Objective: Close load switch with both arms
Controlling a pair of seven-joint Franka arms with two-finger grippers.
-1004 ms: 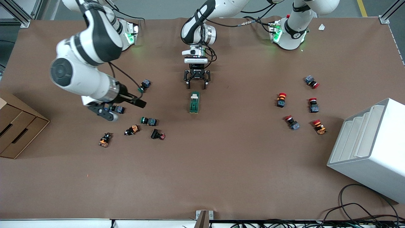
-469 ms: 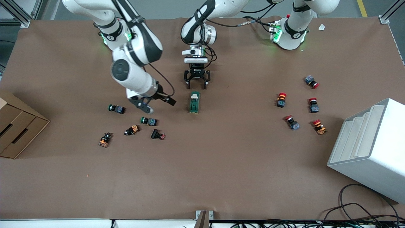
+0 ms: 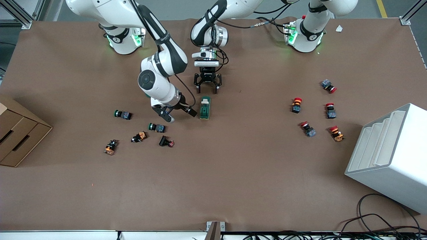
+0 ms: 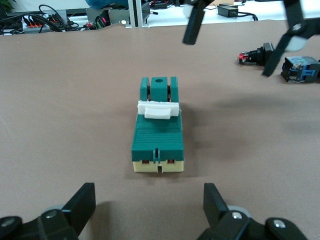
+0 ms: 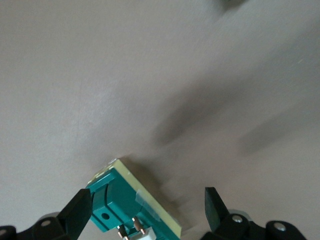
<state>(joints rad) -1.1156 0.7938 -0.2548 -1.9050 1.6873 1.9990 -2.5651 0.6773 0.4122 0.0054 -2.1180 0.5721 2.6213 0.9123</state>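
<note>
Both grippers sit at the load switch (image 3: 205, 107), fingers spread wide and empty.

You have the switch lying mid-table; your left gripper (image 3: 207, 88) hangs just above its cream-lever end, and your right gripper (image 3: 180, 115) is beside it, toward the right arm's end of the table (image 3: 233, 173).

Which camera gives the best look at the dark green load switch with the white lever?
The left wrist view: the dark green load switch lies whole and centred, lever visible. The front view shows it small; the right wrist view shows only one end.
</note>
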